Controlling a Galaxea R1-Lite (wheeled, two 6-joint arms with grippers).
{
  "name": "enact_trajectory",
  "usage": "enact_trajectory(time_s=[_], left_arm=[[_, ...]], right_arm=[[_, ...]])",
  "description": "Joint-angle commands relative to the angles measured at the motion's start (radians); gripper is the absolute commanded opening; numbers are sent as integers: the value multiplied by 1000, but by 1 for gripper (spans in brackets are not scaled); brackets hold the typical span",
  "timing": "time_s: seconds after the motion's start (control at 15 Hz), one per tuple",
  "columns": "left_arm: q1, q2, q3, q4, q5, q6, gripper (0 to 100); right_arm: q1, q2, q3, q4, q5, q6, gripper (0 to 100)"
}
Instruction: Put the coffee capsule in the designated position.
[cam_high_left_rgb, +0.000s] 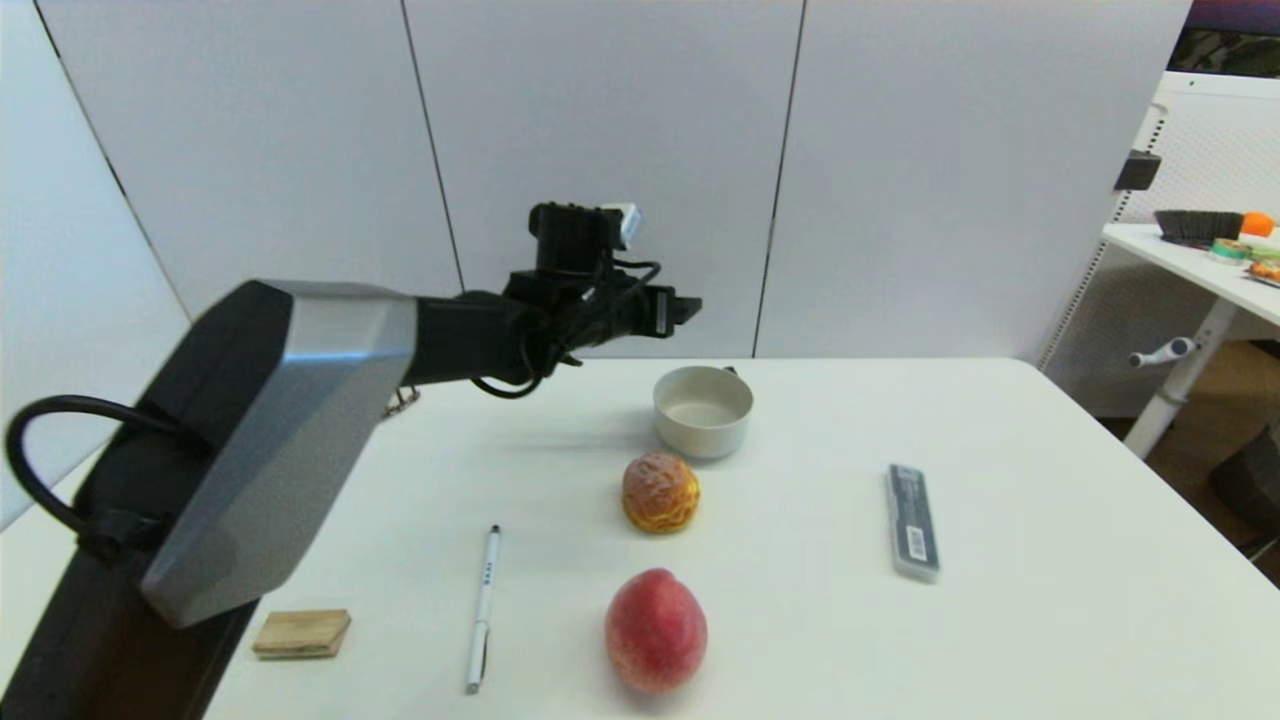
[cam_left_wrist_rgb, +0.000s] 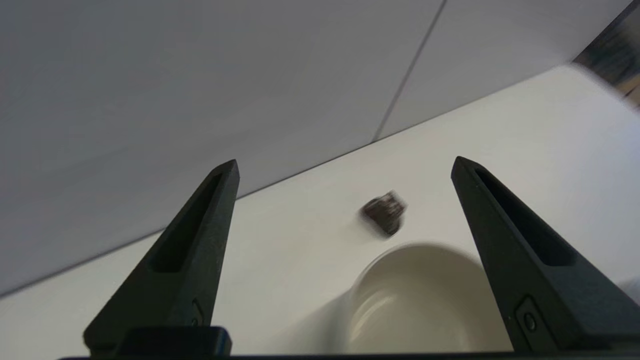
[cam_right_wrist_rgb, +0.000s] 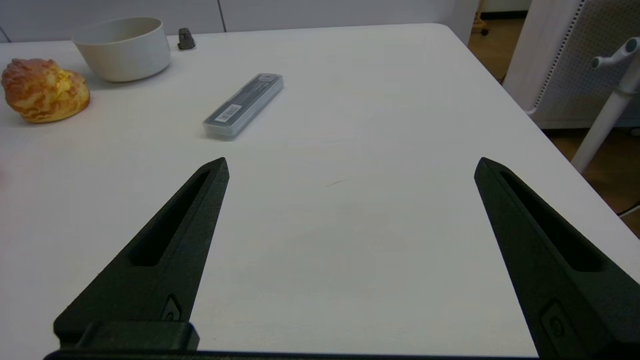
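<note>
- Coffee capsule (cam_left_wrist_rgb: 384, 213) first, though it is the smallest thing here: it sits on the worktop (cam_high_left_rgb: 1050, 600) just beyond the bowl, ahead of the left pincer's tips and between their lines, untouched.
- Worktop: white, carrying everything below.
- Left arm reaches out above the far part of the worktop; the left pincer (cam_left_wrist_rgb: 345, 167) hangs in the air over the near side of the bowl, fingers spread wide, nothing between them.
- Right pincer (cam_right_wrist_rgb: 350, 165) is low over the bare right part of the worktop, fingers spread wide and empty, well apart from the capsule.
- Peach (cam_high_left_rgb: 655, 630), red, lies well behind the left pincer, toward the robot.
- Bowl (cam_high_left_rgb: 703, 410), cream-white and empty, sits right below the left pincer's tips.
- Pastry puff (cam_high_left_rgb: 660, 492), golden-brown, lies between bowl and peach.
- Slim dark case (cam_high_left_rgb: 912, 520) with a label lies ahead of the right pincer, off toward the bowl's side.
- White pen (cam_high_left_rgb: 483, 608) lies toward the robot from the left pincer, beside the peach.
- Small wooden block (cam_high_left_rgb: 301, 633) rests near the worktop's front edge, beside the left arm's grey housing.
</note>
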Motion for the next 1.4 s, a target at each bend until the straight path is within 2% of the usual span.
enact_trajectory(time_s=[0.07, 0.2, 0.27, 0.4, 0.53, 0.67, 0.8, 1.0, 1.07, 1.13, 1.27, 1.4], left_arm=[[173, -367, 1, 722, -2, 348, 100], [283, -530, 20, 1025, 6, 451, 100], [352, -639, 81, 1137, 6, 491, 100], [444, -843, 327, 1131, 6, 502, 100], [501, -1078, 633, 964, 4, 474, 100], [496, -1389, 1064, 571, 4, 328, 100], [495, -1630, 1388, 229, 4, 287, 100], [506, -1974, 1836, -139, 7, 215, 100], [515, -2058, 1937, -194, 10, 216, 100], [516, -2139, 1994, -185, 7, 216, 100], [527, -2329, 1988, 36, 16, 219, 100], [527, -2385, 1989, 134, 105, 213, 100]], right_arm=[[1, 0, 0, -1, 0, 1, 100], [0, 0, 0, 0, 0, 1, 100], [0, 0, 0, 0, 0, 1, 100], [0, 0, 0, 0, 0, 1, 100], [1, 0, 0, -1, 0, 1, 100], [1, 0, 0, 0, 0, 1, 100], [0, 0, 0, 0, 0, 1, 100], [0, 0, 0, 0, 0, 1, 100], [0, 0, 0, 0, 0, 1, 100], [0, 0, 0, -1, 0, 1, 100], [0, 0, 0, -1, 0, 1, 100], [0, 0, 0, 0, 0, 1, 100]])
